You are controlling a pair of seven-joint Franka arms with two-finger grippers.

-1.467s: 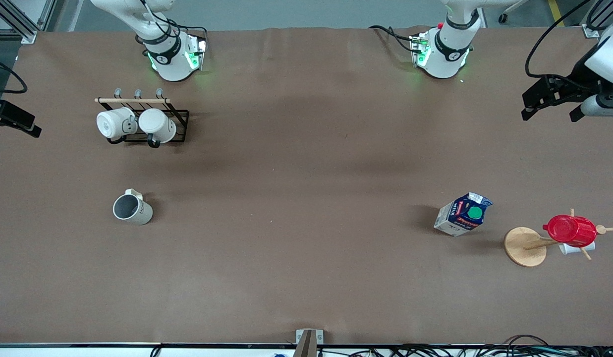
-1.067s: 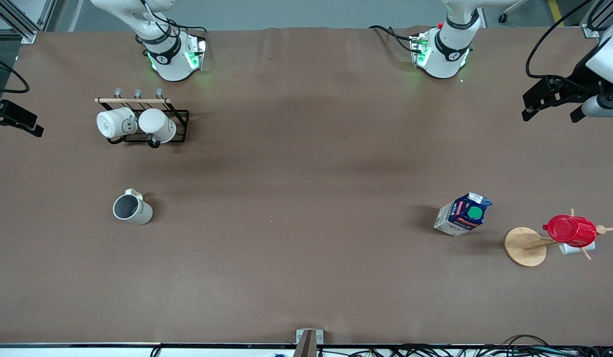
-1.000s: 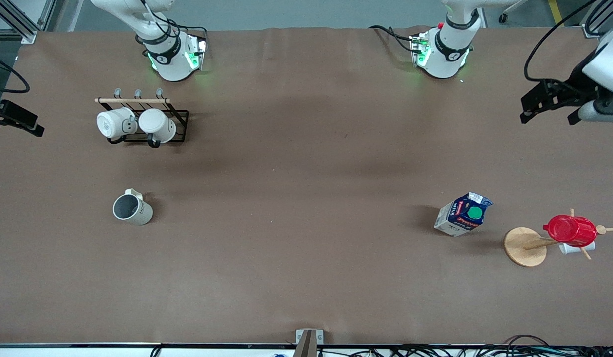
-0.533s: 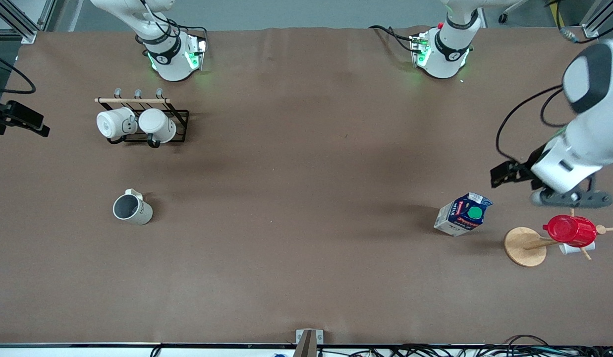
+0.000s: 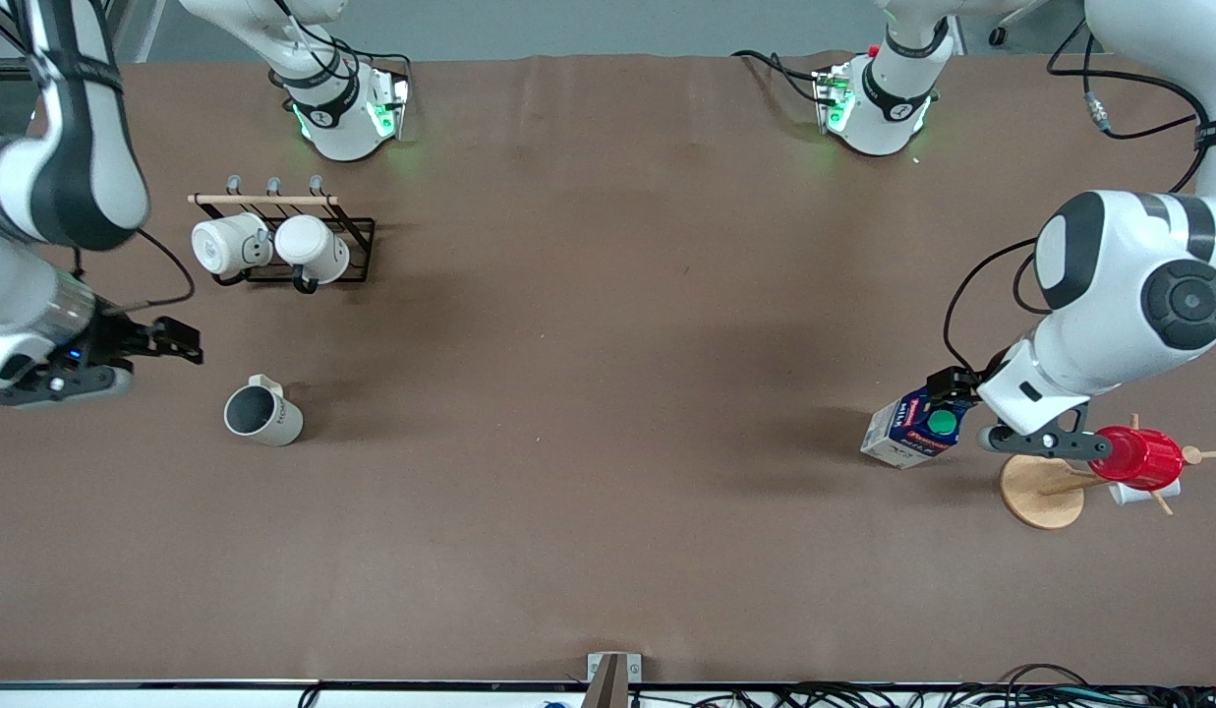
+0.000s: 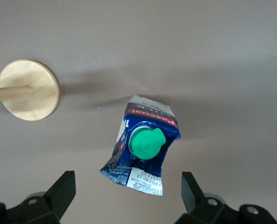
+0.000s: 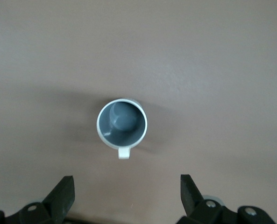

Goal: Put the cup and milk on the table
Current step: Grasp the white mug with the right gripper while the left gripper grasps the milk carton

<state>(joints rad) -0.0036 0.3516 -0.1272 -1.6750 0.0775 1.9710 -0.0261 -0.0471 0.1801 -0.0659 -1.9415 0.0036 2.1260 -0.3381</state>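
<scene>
My left gripper [image 6: 126, 198] hangs in the air over the table [image 5: 608, 393] at the left arm's end, just beside the milk [image 5: 918, 425]. Its fingers [image 6: 62, 192] are spread wide apart and hold nothing. In the left wrist view the milk [image 6: 145, 144] stands on the table just ahead of the gap between the fingers, not yet between them, with its green cap facing up at me. The round wooden base of the cup tree [image 5: 1045, 489] sits near the carton, and the red cup [image 5: 1136, 457] hangs on one of its pegs.

My right gripper [image 7: 126, 198] hangs over the table at the right arm's end, near the cup [image 5: 261, 414]. Its fingers [image 7: 63, 193] are also wide apart and empty. In the right wrist view the cup [image 7: 122, 124] stands upright on the table ahead of the open fingers, grey inside showing, with its handle pointing toward my gripper.

The black rack [image 5: 293, 236] with two white mugs [image 5: 268, 248] stands farther from the front camera than the cup.
</scene>
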